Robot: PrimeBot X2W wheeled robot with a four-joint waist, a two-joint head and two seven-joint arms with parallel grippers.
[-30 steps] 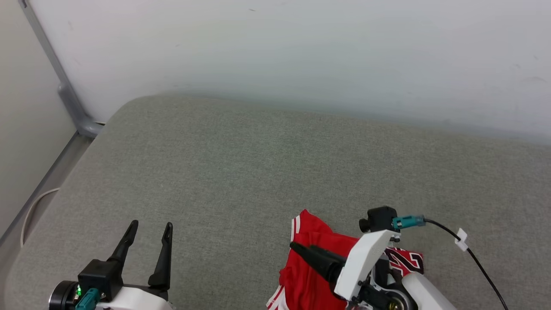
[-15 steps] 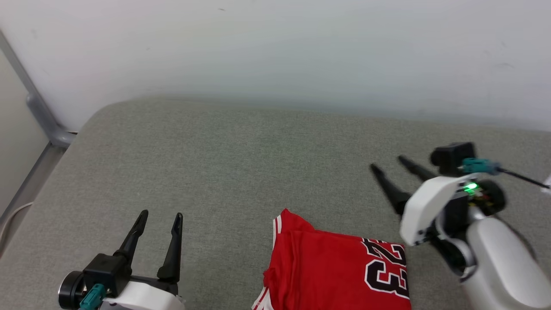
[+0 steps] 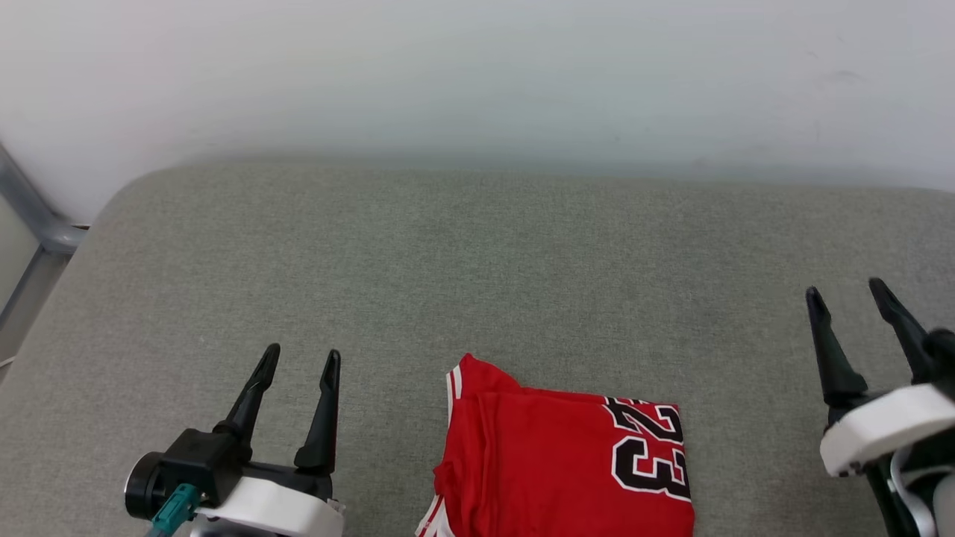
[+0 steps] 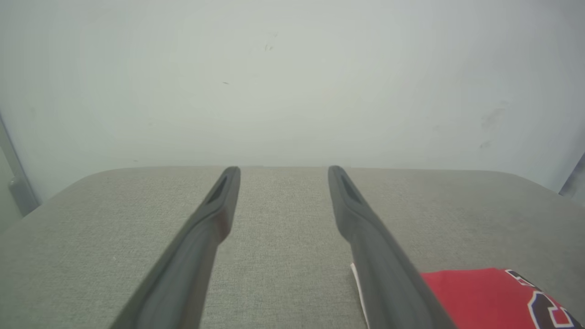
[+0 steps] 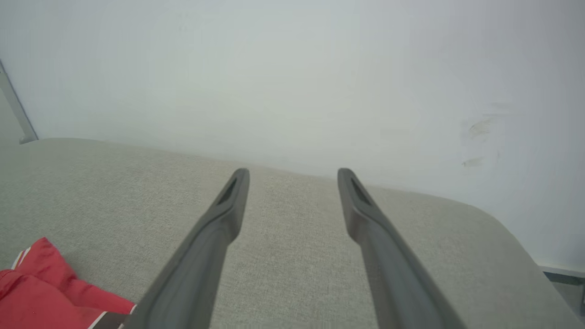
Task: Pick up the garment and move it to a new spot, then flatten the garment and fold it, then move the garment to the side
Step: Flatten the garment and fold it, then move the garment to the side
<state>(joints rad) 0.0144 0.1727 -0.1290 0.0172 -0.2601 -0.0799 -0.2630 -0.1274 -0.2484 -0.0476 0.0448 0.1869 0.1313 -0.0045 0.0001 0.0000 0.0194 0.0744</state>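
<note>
While both of my arms hang over the grey fabric-covered table (image 3: 477, 261), the folded red jersey-style garment with striped trim and a black "23" print (image 3: 567, 462) lies at 6 o'clock in the head view, flat on the table between them and touching neither. My left pincer (image 3: 303, 350) sits at 8 o'clock with its fingers spread apart and nothing in them. My right pincer (image 3: 844, 287) sits at 3 o'clock, equally wide and empty.

From the left pincer the garment lies toward 4 o'clock, and in the left wrist view its red corner (image 4: 475, 292) shows just past the right-hand finger. From the right pincer it lies toward 8 o'clock, and the trimmed corner (image 5: 41, 283) shows low at the left in the right wrist view.

The head view's bottom edge cuts off its near side, so I cannot tell its long axis. The print sits on the 3 o'clock half, turned sideways.

I judge the folding done and the move aside still ahead. The left pincer looks slightly nearer, but the 3 o'clock edge is my likely hold.
</note>
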